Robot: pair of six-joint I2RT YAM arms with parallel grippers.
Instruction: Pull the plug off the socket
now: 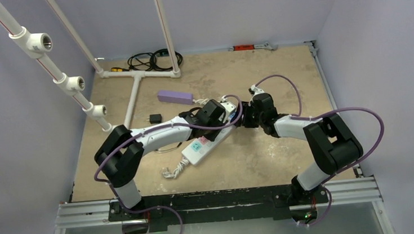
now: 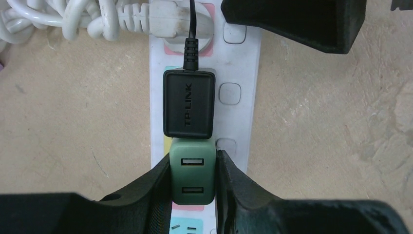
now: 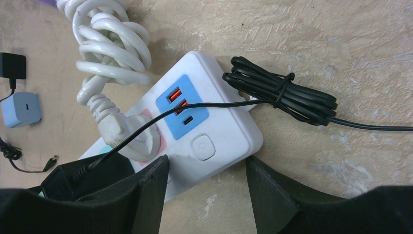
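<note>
- The left gripper (image 2: 193, 158) was clenched on the plug (image 2: 192, 180), a green charger block with two USB ports, one finger pressed against each of its sides.
- The plug sat seated in the socket (image 2: 243, 63), a long white power strip lying diagonally at the middle of the table (image 1: 265, 157).
- A black TP-LINK adapter (image 2: 189, 103) was plugged in just beside the green plug, touching it; beyond that sat a white plug (image 2: 163, 19) with its coiled white cord (image 3: 112, 48).
- The right gripper (image 3: 207, 163) had its jaws spread wide, straddling the strip's end near the blue USB panel (image 3: 182, 107); whether the fingers pressed on it could not be told.
- A bundled black cable (image 3: 287, 92) lay against that end of the strip.
- A purple box (image 1: 174, 96) lay farther back on the table, apart from the strip.
</note>
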